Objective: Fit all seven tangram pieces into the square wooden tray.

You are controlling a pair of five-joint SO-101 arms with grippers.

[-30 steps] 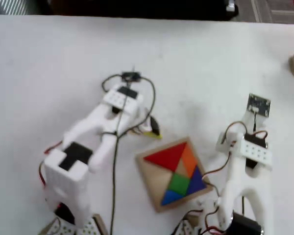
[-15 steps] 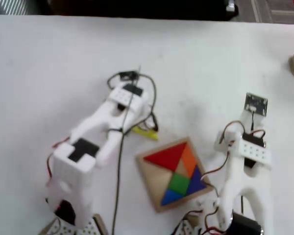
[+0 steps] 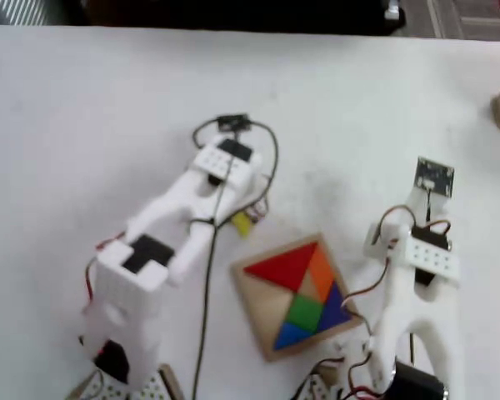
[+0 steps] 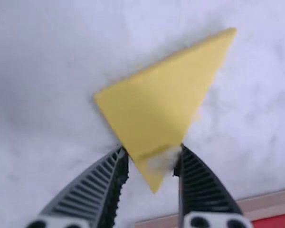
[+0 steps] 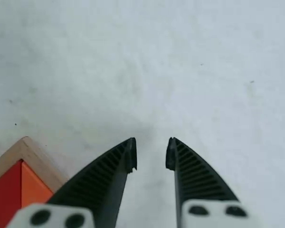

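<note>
In the high view, the wooden tray (image 3: 257,310) is sitting turned like a diamond on the white tabletop (image 3: 83,100), between the two arms. A red piece (image 3: 282,267), an orange piece (image 3: 322,272), a green piece (image 3: 305,310) and blue pieces (image 3: 337,303) are lying inside it, while its left part is showing bare wood. The yellow triangle (image 3: 242,223) is hanging just beside the tray's upper-left edge, under the tip of the left arm (image 3: 179,217). The right arm (image 3: 417,283) is standing just to the right of the tray.

In the left wrist view, the left claw (image 4: 150,157) is gripping the yellow triangle (image 4: 166,92) by one narrow corner, its jaws pressing on both sides. The rest of the triangle is sticking out past the fingertips above the tabletop. A strip of the tray's rim (image 4: 256,208) and a bit of the red piece (image 4: 281,221) are showing nearby.

In the right wrist view, the right claw (image 5: 151,154) is holding nothing, its jaws standing slightly parted over bare tabletop. A corner of the tray (image 5: 27,148) with the red piece (image 5: 4,191) and the orange piece (image 5: 34,188) is lying beside it.
</note>
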